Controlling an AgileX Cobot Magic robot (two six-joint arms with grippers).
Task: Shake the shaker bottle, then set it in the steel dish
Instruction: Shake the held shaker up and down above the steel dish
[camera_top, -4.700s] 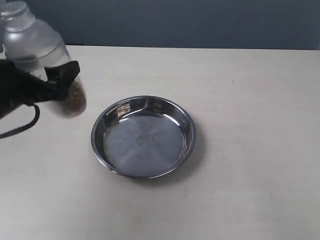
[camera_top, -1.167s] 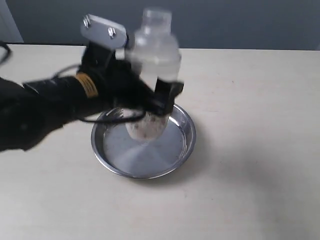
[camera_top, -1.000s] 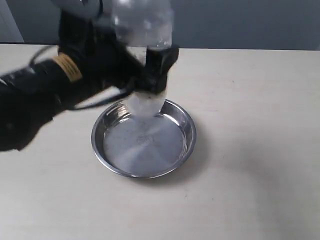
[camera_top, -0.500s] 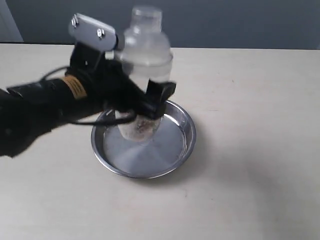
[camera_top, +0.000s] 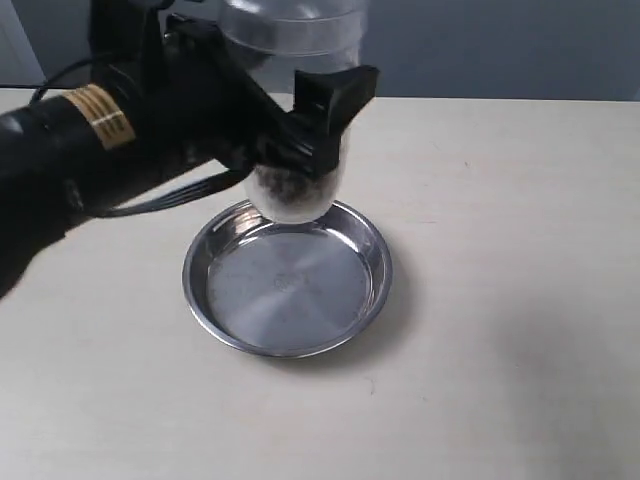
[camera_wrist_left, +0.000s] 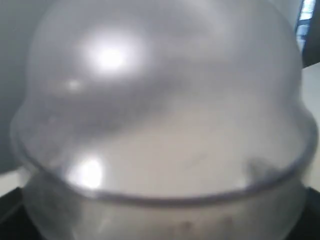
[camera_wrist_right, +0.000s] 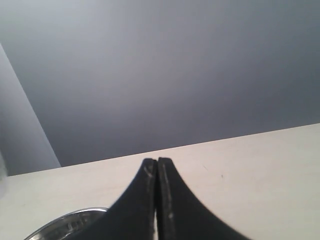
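The frosted shaker bottle (camera_top: 296, 190) hangs in the air above the far rim of the steel dish (camera_top: 240, 322), its cap cut off by the top of the exterior view. Brown granules show at its lower end. My left gripper (camera_top: 300, 130) is shut on the bottle's lower half, its black fingers (camera_top: 335, 95) wrapped around the body. In the left wrist view the bottle's domed shoulder (camera_wrist_left: 160, 100) fills the picture and hides most of the fingers. My right gripper (camera_wrist_right: 157, 161) is shut on nothing; it does not show in the exterior view. The dish's rim (camera_wrist_right: 65, 220) peeks in beside it.
The black left arm (camera_top: 90, 140) with its cable reaches in from the left over the pale tabletop (camera_top: 500, 300). A dark wall (camera_top: 500, 45) runs behind the table's far edge.
The bottle has gone up and down over the dish. It now sits higher than half a second ago, with its cap out of the picture. The dish has not moved.
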